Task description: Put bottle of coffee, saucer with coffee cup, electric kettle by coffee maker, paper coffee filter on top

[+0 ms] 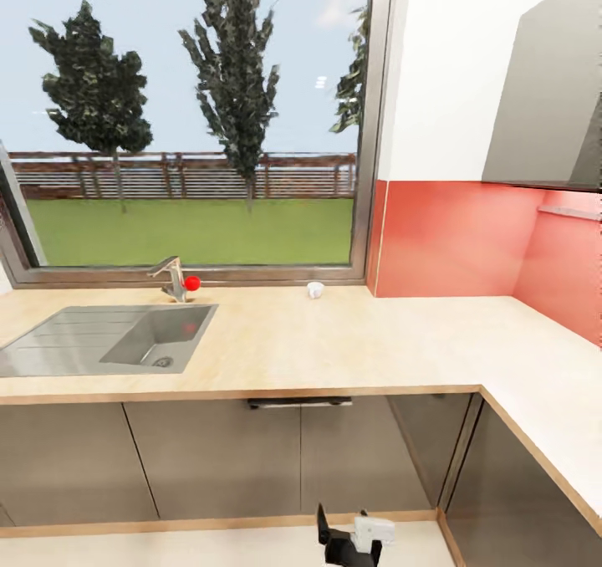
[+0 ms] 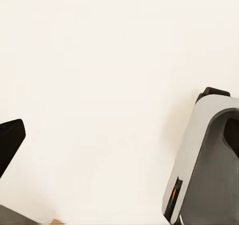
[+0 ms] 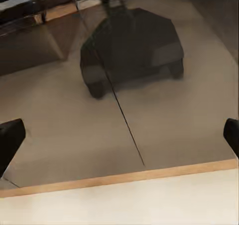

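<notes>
One task item is on your countertop (image 1: 334,349): a small white coffee cup (image 1: 315,289), standing at 12 o'clock from you near the window sill, well apart from the sink (image 1: 159,337) and the red-handled faucet (image 1: 177,278) at your 10 o'clock. There is no saucer under the cup. I judge the station barely begun: the coffee maker, coffee bottle, filter, saucer and kettle all remain to be placed.

Your right gripper (image 3: 119,140) faces the glossy cabinet doors (image 3: 124,115) below the counter, its two dark fingertips (image 3: 10,138) wide apart with nothing between them. Of your left gripper both fingertips show, wide apart, the left one against a pale surface, the right one in front of a grey object.
</notes>
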